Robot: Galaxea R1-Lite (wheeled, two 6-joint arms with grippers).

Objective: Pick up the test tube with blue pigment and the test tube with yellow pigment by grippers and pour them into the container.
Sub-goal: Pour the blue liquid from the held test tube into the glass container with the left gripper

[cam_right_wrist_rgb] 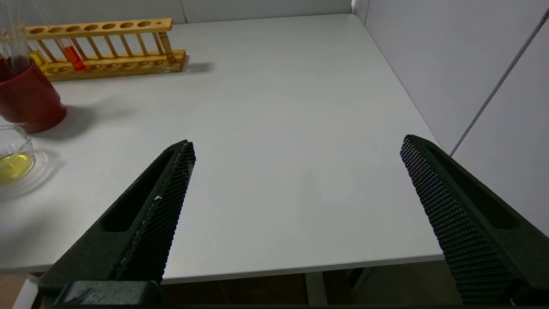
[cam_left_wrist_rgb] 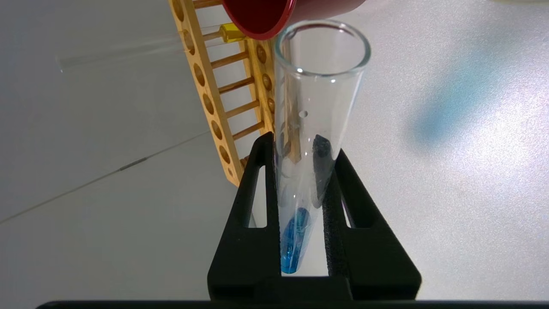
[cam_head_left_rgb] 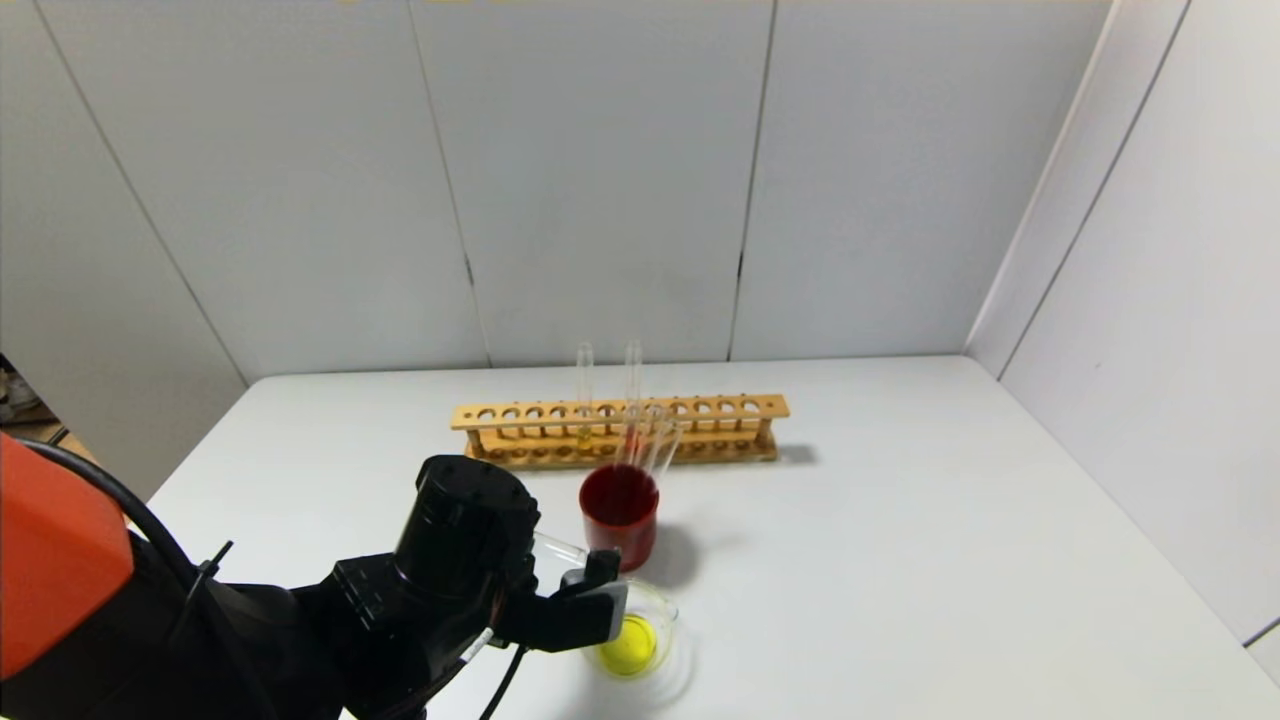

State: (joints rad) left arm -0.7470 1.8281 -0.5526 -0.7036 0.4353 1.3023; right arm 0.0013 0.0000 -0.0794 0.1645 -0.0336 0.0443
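My left gripper (cam_head_left_rgb: pixel 598 598) is shut on the test tube with blue pigment (cam_left_wrist_rgb: pixel 295 240). In the left wrist view the two fingers (cam_left_wrist_rgb: pixel 257 189) clamp the tube's lower part; the blue liquid sits in its rounded bottom and its open mouth points towards the red cup. The gripper hovers right beside the container (cam_head_left_rgb: pixel 640 640), a low clear beaker with yellow liquid in it, also in the right wrist view (cam_right_wrist_rgb: pixel 13 159). I can pick out a tube with bright yellow pigment. My right gripper (cam_right_wrist_rgb: pixel 297 141) is open and empty over the table's front right part.
A dark-red cup (cam_head_left_rgb: pixel 620 512) with clear empty tubes stands just behind the beaker. The wooden rack (cam_head_left_rgb: pixel 620 430) stands farther back, holding one tube with a little yellow liquid (cam_left_wrist_rgb: pixel 231 32) and one with red (cam_right_wrist_rgb: pixel 73 58). Walls close off the table's back and right.
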